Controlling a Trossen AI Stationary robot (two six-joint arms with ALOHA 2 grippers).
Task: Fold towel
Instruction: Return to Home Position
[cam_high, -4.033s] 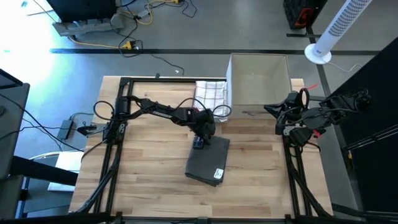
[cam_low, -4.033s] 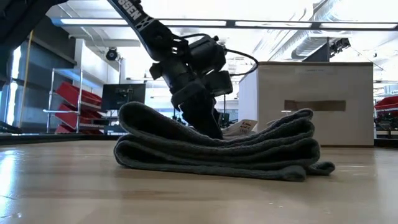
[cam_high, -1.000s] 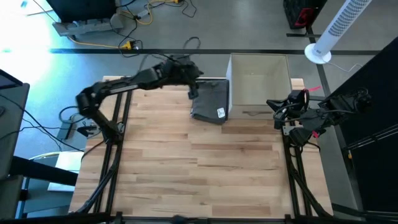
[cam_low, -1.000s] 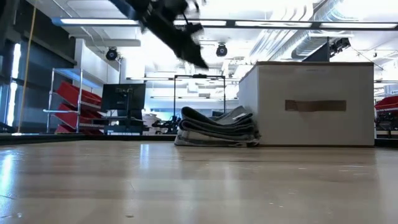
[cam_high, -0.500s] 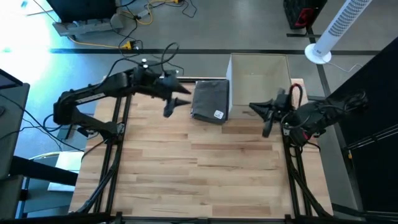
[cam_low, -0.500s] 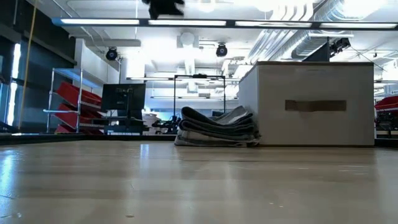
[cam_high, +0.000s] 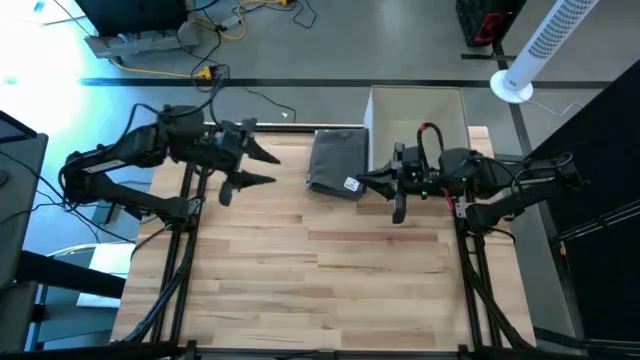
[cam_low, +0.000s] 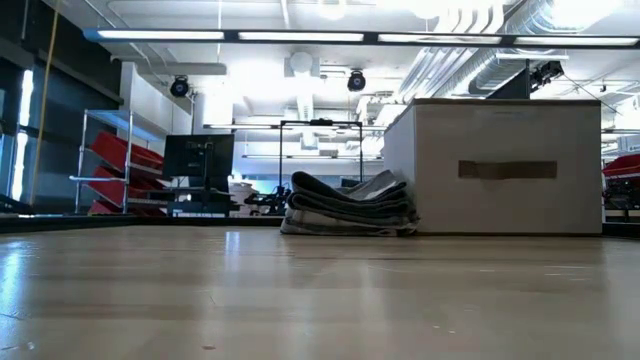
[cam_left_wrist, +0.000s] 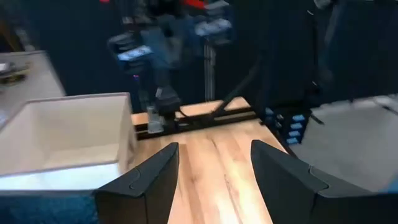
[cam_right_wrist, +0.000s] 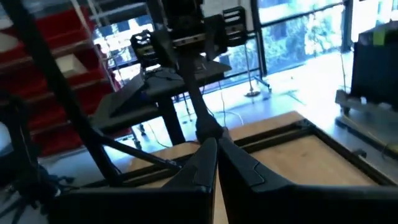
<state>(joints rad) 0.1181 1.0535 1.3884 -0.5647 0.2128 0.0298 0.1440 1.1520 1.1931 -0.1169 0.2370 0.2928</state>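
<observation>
- The folding looks finished: the gray towel (cam_high: 338, 160) lies folded flat at the far edge of the worktop (cam_high: 330, 270), just beside the white box (cam_high: 415, 125).
- The low view shows it as the top layer of a neat stack (cam_low: 350, 205), with lighter folded cloth beneath it and no gripper near it at table height.
- The left gripper (cam_high: 265, 168) hangs above the worktop to the left of the towel and apart from it. Its fingers are spread wide and hold nothing, which the left wrist view confirms.
- The right gripper (cam_high: 368, 178) reaches in from the right with its tip near the towel's near right corner. It is raised off the worktop, and the right wrist view shows its fingers pressed together on nothing.
- Judged step: both arms are heading to their rest poses, since nothing on the worktop appears to need more handling.
- Next move calls for the right arm to pull back toward its own side while staying high, so that it clears the stack's corner and the box. The left arm only needs to tuck back toward its base.
</observation>
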